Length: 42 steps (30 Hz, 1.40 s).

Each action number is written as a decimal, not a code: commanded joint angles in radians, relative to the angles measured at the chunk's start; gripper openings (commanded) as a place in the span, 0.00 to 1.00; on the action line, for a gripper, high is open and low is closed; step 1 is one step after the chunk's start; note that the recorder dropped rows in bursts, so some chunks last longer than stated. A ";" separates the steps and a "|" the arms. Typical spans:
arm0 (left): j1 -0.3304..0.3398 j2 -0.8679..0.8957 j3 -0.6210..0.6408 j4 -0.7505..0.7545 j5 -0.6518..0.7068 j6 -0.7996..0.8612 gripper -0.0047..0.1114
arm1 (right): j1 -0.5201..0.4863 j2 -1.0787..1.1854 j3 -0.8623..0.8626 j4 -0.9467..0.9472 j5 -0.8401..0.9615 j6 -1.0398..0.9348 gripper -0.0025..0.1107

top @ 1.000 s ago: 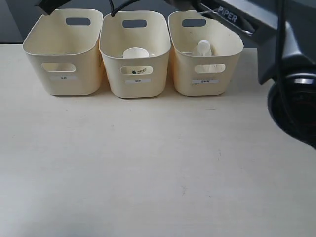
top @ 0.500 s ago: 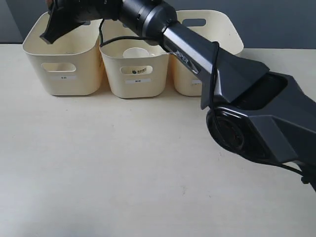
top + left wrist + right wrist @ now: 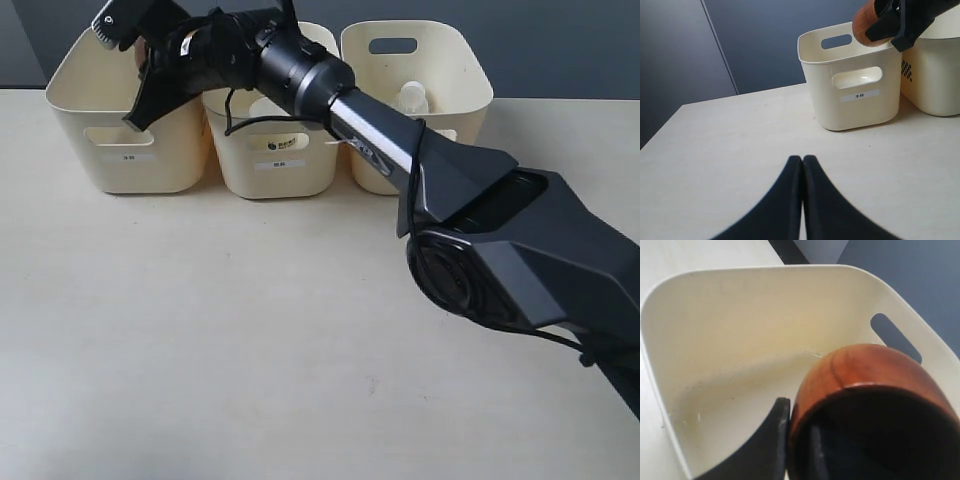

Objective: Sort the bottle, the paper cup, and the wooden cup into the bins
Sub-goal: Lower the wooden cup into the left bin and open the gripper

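Observation:
My right gripper (image 3: 799,416) is shut on the rim of the wooden cup (image 3: 865,370), one finger outside the wall and one inside. It holds the brown cup tilted over the open left bin (image 3: 740,365). In the exterior view this gripper (image 3: 150,95) reaches across to that left bin (image 3: 90,110). The left wrist view shows the wooden cup (image 3: 867,27) above the bin's rim (image 3: 855,105). The paper cup (image 3: 268,106) stands in the middle bin (image 3: 280,170). The bottle (image 3: 412,97) stands in the right bin (image 3: 460,90). My left gripper (image 3: 802,159) is shut and empty, low over the table.
The right arm's long black body (image 3: 500,250) stretches across the table from the right front to the bins. The three bins stand side by side along the table's far edge. The beige tabletop (image 3: 200,330) spreads in front of them.
The right arm swung in across the bins to the left bin, and its gripper with the wooden cup has come lower over that bin. The bottle shows again.

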 commanded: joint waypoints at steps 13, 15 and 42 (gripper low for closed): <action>0.003 0.004 -0.005 -0.001 -0.005 -0.006 0.04 | -0.006 0.010 -0.009 0.006 -0.010 -0.016 0.02; 0.003 0.004 -0.005 -0.001 -0.005 -0.006 0.04 | -0.006 0.010 -0.009 0.008 -0.010 -0.016 0.02; 0.003 0.004 -0.005 -0.001 -0.005 -0.006 0.04 | -0.006 0.010 -0.009 0.010 0.017 -0.016 0.22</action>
